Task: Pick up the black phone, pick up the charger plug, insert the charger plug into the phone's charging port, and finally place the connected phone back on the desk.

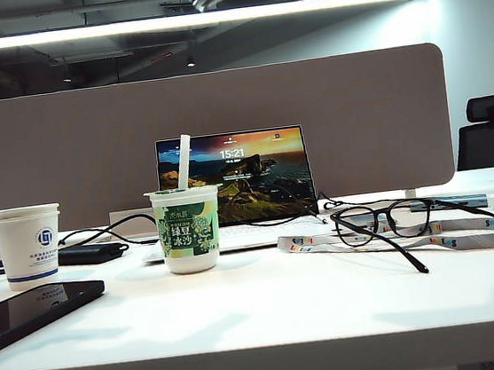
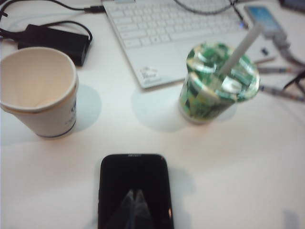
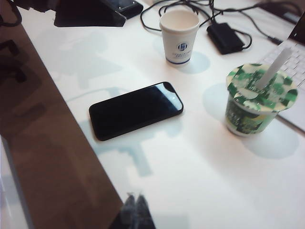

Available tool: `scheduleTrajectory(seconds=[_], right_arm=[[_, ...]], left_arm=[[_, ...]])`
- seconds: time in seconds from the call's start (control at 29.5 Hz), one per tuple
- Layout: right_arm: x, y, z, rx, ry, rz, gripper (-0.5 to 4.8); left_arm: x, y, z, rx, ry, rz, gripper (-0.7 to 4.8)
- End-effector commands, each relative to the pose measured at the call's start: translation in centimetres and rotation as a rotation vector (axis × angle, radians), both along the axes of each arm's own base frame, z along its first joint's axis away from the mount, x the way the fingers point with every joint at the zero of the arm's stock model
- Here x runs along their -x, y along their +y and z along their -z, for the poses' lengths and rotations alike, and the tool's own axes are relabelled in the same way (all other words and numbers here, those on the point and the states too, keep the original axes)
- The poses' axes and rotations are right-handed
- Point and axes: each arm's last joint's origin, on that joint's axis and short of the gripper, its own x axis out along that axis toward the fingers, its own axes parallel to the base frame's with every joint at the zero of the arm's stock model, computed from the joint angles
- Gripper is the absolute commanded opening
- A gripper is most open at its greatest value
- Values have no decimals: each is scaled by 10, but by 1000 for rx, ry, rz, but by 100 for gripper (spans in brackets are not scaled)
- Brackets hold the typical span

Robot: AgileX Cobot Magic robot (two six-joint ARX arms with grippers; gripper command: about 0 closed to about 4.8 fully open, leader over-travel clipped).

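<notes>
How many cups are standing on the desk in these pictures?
2. The white paper cup stands at the desk's left side, behind the black phone. The green cup with a straw stands nearer the middle, before the laptop. None seems hidden.

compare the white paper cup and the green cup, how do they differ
The white paper cup is open-topped, looks empty, and is plain white with a small blue logo. The green cup has a green patterned label, a sealed lid, and a white stick poking out. Both stand upright on the desk near the black phone.
</notes>
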Motion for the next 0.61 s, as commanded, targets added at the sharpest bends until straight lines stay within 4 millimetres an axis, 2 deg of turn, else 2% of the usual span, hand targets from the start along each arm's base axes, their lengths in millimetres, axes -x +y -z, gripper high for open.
scheduleTrajectory(seconds=[0.03, 0.27, 0.34, 0.37, 0.44, 0.51, 0.61], right_arm=[[-2, 3, -2, -38, 13, -8, -3], [-5, 9, -4, -84, -2, -38, -3], [-6, 11, -1, -77, 2, -36, -3], [-7, 12, 0, -72, 6, -35, -3], [-11, 15, 6, -53, 19, -31, -3], [-15, 20, 14, -29, 36, -29, -3], [-22, 29, 25, -12, 54, -33, -3]], left_arm=[[-6, -1, 8, -41, 41, 43, -5], [-23, -1, 33, -39, 181, 40, -5], [-27, -1, 39, -41, 216, 41, 10], [-29, -1, 42, -41, 228, 42, 57], [-32, -2, 47, -45, 251, 46, 216], [-34, -2, 51, -46, 269, 47, 316], [-37, -1, 56, -47, 293, 45, 346]])
